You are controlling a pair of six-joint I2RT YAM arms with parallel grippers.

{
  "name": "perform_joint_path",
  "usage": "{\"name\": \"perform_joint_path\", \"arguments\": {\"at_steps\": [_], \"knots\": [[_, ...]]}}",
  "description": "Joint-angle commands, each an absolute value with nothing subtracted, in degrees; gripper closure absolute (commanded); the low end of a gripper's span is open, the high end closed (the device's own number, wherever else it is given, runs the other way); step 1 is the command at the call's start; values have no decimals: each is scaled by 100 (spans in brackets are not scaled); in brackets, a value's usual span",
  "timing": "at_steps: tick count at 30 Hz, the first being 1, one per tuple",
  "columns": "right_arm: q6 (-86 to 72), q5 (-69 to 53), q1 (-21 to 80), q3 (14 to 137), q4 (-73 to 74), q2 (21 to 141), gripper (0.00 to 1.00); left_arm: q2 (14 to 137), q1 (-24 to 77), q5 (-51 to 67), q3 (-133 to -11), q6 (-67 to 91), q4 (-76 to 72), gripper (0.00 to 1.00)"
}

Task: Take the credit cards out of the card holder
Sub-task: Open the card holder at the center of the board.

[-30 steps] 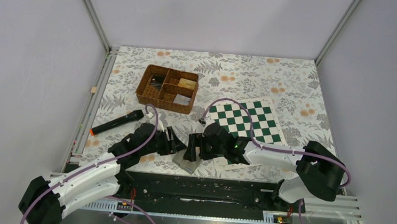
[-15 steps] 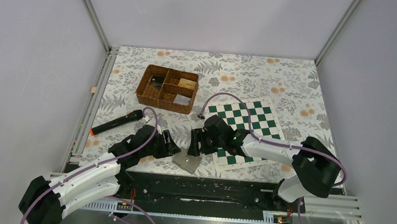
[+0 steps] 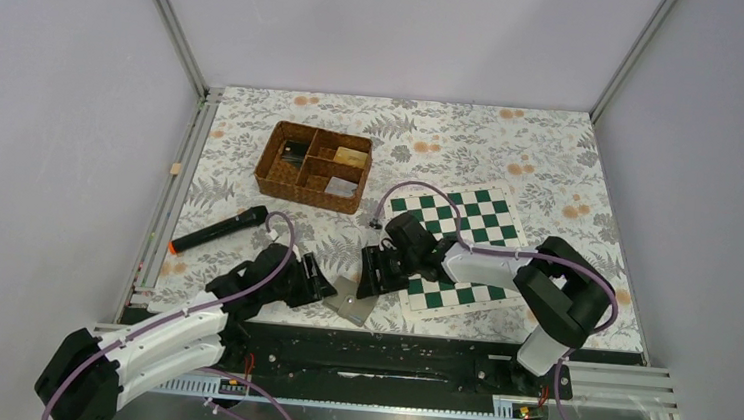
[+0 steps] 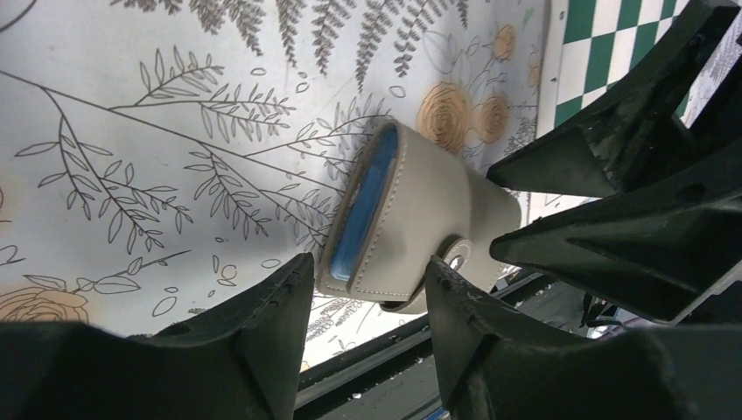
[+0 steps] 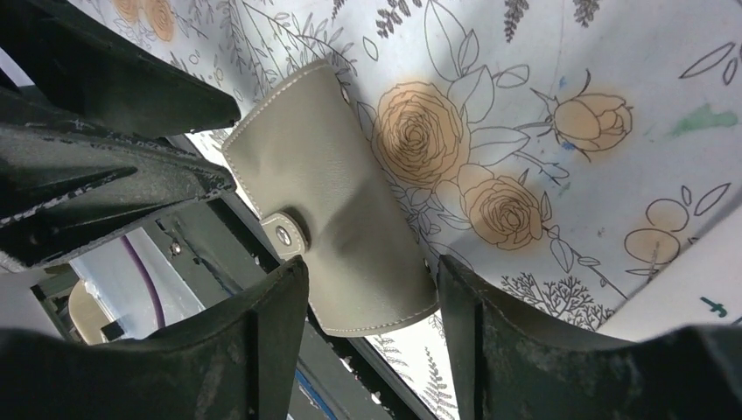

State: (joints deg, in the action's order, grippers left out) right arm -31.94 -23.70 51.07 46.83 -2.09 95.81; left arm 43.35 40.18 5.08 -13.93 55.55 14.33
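Right now the card holder (image 3: 351,302) lies shut on the flowery surface (image 3: 474,138), near the front edge, btw the two arms. Its grey side faces up & the little snap strap (image 5: 284,234) is done up. The left wrist cam shows a thin blue strip (image 4: 363,210) along its open side.

The left fingers (image 4: 262,332) are spread, one on each side of the holder's near end & very close to it. Can't tell if they pinch it or just sit beside it. The right fingers (image 5: 262,350) come in from the far side, spread too, w/ the grey cover showing in the gap btw them.

A green & white chessboard (image 3: 466,238) lies just right of the holder, under the right arm. A brown basket (image 3: 313,165) w/ small boxes in it sits farther back. A black stick w/ an orange tip (image 3: 218,229) lies on the left, well apart from the holder.
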Motion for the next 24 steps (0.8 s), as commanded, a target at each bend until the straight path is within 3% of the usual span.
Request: {"name": "perform_joint_path", "arguments": {"at_steps": [1,14,20,24], "knots": [[-3218,-2635,5171,4605,-446,9645,39,4349,4025,783,-1126,5787,799,53],[-4628,-3459,5155,4022,-2440,9804,55,4500,4034,932,-791,5950,130,68],[-4907,-3470,5040,3852,-2796,9637,97,4335,4034,777,-973,5784,382,65],[-5237,-3404,5001,3722,-3051,9426,100,4265,4030,529,-1574,5384,987,50]]}}
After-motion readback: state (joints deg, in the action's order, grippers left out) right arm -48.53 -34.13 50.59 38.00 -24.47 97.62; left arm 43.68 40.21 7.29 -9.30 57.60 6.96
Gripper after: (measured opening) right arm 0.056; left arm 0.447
